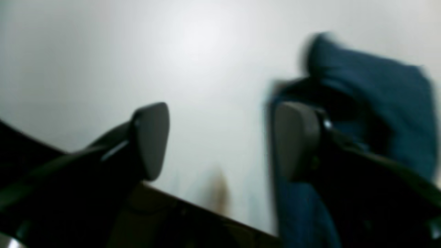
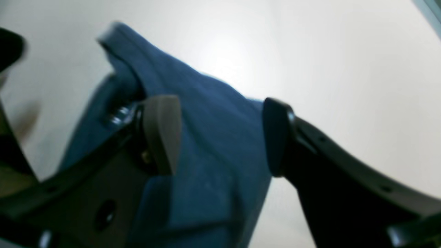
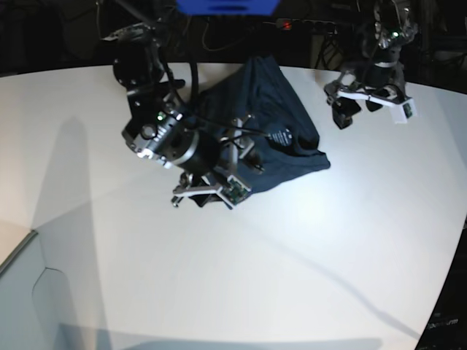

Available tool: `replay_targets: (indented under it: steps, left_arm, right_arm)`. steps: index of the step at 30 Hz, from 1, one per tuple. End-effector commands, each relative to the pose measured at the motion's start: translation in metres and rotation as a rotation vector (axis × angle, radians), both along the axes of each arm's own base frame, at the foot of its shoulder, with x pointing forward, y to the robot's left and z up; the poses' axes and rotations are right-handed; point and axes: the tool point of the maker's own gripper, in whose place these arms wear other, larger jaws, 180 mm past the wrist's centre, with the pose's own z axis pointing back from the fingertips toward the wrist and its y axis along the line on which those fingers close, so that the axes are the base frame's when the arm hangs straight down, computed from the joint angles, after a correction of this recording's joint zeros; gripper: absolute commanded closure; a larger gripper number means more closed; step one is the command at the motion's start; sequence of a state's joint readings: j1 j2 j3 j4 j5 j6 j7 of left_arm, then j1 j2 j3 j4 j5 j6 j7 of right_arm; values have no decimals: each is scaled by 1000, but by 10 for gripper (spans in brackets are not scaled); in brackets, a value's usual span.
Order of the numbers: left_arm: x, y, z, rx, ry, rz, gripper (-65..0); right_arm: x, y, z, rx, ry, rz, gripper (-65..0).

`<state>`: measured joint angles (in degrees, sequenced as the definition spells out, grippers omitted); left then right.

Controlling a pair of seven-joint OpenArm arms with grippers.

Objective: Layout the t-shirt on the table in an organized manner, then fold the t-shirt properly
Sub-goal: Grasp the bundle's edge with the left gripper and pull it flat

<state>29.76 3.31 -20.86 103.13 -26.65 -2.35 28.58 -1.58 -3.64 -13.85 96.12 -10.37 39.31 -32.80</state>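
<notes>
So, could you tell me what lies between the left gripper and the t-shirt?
Only bare white table. In the base view the left gripper hangs apart from the t-shirt, with nothing else in the gap.

Both wrist views are smeared with blur, but the t-shirt's outline still shows there, and the bottom edge of each cuts it off. A faint brownish smudge (image 1: 217, 193) on the table (image 1: 193, 51) cannot be made out. In the base view the right arm (image 3: 168, 138) covers the shirt's near-left part (its white neck print is too small to read).
</notes>
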Motion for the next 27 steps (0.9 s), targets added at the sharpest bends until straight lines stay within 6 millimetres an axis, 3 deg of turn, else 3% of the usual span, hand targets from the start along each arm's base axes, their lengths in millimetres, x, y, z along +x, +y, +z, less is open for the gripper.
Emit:
replay_targets:
  steps: [1,5,8,15,22,27]
  left_arm:
    - [3,-14,10,-19,-32,-27,-492]
    - [11,-57,12,-82,-48,-113,-496]
    - [18,-84,1,-132,-35,-151,-496]
    - [34,-97,-8,-176,-30,-143,-481]
    - [45,-104,-5,-196,-48,-143,-349]
    - [42,-110,-23,-295,-8,-117,-282]
  right_arm:
    - [7,1,14,31,-41,5,-369]
    - [8,-13,9,17,-34,-25,-369]
    - [7,-21,6,-5,-32,-25,-369]
    - [2,-30,-4,-32,-15,-23,-369]
    - [1,-30,-5,-32,-12,-23,-369]
    - [1,-31,-5,-34,-12,-22,-369]
